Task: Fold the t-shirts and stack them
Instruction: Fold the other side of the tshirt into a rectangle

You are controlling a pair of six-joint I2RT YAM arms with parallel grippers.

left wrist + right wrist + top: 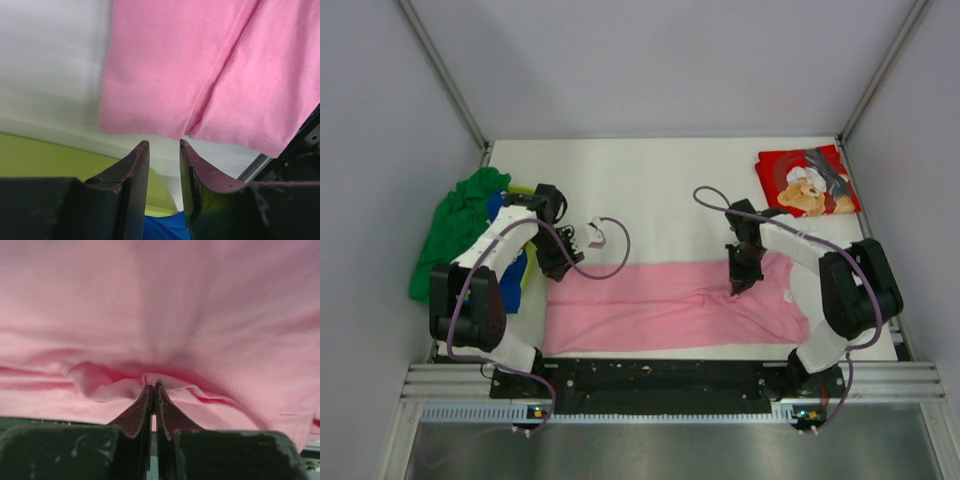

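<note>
The pink t-shirt [660, 300] lies in a long folded band across the front of the white table. My right gripper [740, 284] is shut on a pinched ridge of it near its middle right; the right wrist view shows the gripper [154, 386] with the shirt's cloth [160, 305] bunched at the tips. My left gripper [560, 268] is open and empty just off the shirt's left end; the left wrist view shows the gripper [164, 145] short of the shirt's edge [200, 65]. The red teddy-bear shirt [807, 180] lies folded at the back right.
A heap of green [460, 225], blue [515, 272] and yellow-green [520, 188] shirts lies at the left edge beside the left arm. The yellow-green [40, 160] and blue [165, 227] cloth show under the left fingers. A black rail [650, 375] runs along the front.
</note>
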